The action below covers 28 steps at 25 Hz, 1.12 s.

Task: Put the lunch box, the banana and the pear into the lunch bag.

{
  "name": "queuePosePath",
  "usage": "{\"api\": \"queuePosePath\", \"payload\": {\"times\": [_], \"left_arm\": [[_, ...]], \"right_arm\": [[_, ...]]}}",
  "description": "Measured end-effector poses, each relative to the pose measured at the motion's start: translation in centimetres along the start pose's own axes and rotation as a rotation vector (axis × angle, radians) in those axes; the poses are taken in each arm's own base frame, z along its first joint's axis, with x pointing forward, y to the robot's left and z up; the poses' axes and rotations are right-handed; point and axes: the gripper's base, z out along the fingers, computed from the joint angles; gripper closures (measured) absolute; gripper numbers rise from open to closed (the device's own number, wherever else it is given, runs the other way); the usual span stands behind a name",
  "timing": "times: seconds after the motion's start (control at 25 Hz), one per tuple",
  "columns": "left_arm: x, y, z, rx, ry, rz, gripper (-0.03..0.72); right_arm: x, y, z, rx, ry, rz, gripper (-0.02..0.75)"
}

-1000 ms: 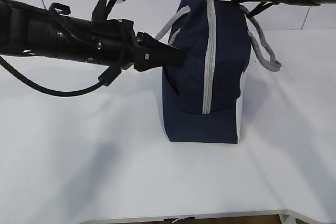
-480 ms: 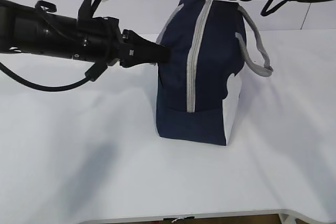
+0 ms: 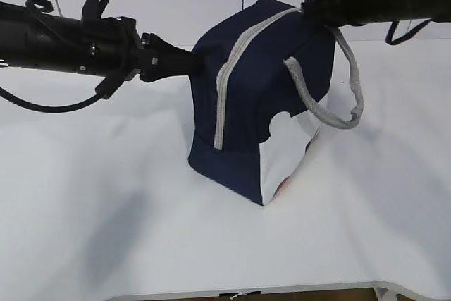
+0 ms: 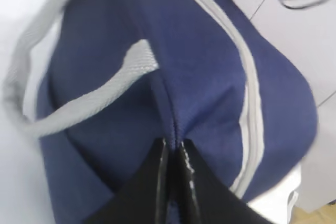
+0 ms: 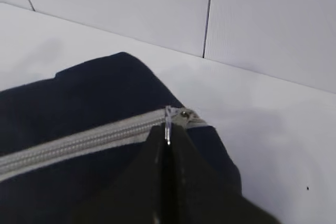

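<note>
Navy lunch bag [image 3: 261, 96] between both arms.

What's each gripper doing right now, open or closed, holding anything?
Left gripper: closed, pinching a fold of the lunch bag fabric on its side.
Right gripper: closed on the zipper pull at the bag's top.

Lunch bag [image 3: 264, 103] stands mid-table, zipper [image 3: 236, 68] closed, so no way in from the top. Left gripper [image 3: 194, 63] blocks its left side, right gripper [image 3: 310, 6] its far top end. Table [image 3: 106, 230] open near, left and right of the bag.
</note>
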Motion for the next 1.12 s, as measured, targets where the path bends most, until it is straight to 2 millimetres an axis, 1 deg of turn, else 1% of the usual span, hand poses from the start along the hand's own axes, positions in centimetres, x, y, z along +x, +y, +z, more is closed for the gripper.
{"api": "queuePosePath", "payload": {"times": [0.16,0.36,0.56,0.72,0.8,0.92,1.12], "left_arm": [[0.0,0.3,-0.2,-0.015,-0.004,-0.004,0.698],[-0.3,0.5,-0.3,-0.028,-0.031,-0.026,0.698],[-0.5,0.7,-0.3,-0.053,-0.058,-0.051,0.698],[-0.7,1.4,-0.4,-0.122,-0.082,-0.08,0.698],[-0.8,1.6,-0.4,-0.148,-0.091,-0.092,0.698],[-0.8,1.7,-0.4,-0.159,-0.095,-0.095,0.698],[-0.8,1.8,-0.5,-0.172,-0.095,-0.097,0.698]], "right_arm": [[1.4,1.0,-2.4,-0.041,0.041,-0.015,0.72],[3.3,2.5,-5.3,-0.139,0.158,-0.038,0.72],[4.0,3.7,-8.1,-0.237,0.332,-0.049,0.72],[3.9,4.5,-9.9,-0.295,0.406,-0.008,0.72],[3.9,4.6,-10.5,-0.3,0.42,0.013,0.72],[3.7,4.6,-10.9,-0.282,0.414,0.052,0.72],[3.2,4.1,-10.5,-0.192,0.354,0.162,0.72]]}}
